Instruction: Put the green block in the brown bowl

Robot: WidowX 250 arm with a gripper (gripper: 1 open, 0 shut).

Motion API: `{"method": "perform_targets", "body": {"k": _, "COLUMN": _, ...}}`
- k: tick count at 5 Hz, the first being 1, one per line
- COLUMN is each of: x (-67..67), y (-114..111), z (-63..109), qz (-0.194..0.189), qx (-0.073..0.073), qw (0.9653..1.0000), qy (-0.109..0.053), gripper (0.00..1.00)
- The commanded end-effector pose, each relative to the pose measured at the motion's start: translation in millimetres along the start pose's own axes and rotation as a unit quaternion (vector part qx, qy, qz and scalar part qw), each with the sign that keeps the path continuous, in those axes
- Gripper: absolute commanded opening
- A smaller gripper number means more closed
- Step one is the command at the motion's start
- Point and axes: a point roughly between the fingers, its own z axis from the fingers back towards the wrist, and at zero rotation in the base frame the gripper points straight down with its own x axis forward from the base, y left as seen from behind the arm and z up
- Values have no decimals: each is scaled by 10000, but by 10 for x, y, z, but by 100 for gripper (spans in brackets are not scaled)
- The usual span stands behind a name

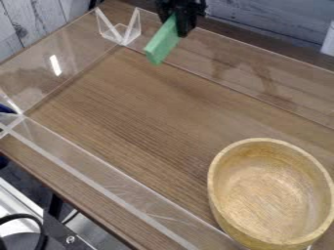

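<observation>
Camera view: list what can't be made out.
- Claw: fingertips dark and blurred at the top; the arm above is cut off by the top edge.
- Green block: upper end hidden by the claw.
- Brown bowl: its underside is hidden by its own body.

The single camera looks steeply down across the tabletop point(144, 122) from above. The brown bowl point(271, 192) sits nearest, lower right; grey boards point(39, 20) lie farthest.
</observation>
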Motion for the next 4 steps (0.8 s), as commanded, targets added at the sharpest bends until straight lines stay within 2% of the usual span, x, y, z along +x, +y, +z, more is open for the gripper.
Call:
{"method": "perform_targets", "body": {"k": 1, "x": -13, "y": -267, "z": 319, "qz": -298, "qx": -4, "qw": 9988, "qy": -377, "gripper": 0}}
{"method": "perform_targets", "body": {"k": 3, "x": -206, "y": -965, "z": 368, "qz": -824, "qx": -316, "qw": 9957, "qy": -288, "gripper": 0}}
{"method": "perform_targets", "body": {"k": 4, "x": -278, "y": -1414, "z": 273, "qz": -1164, "qx": -441, "qw": 9920, "qy": -188, "gripper": 0}}
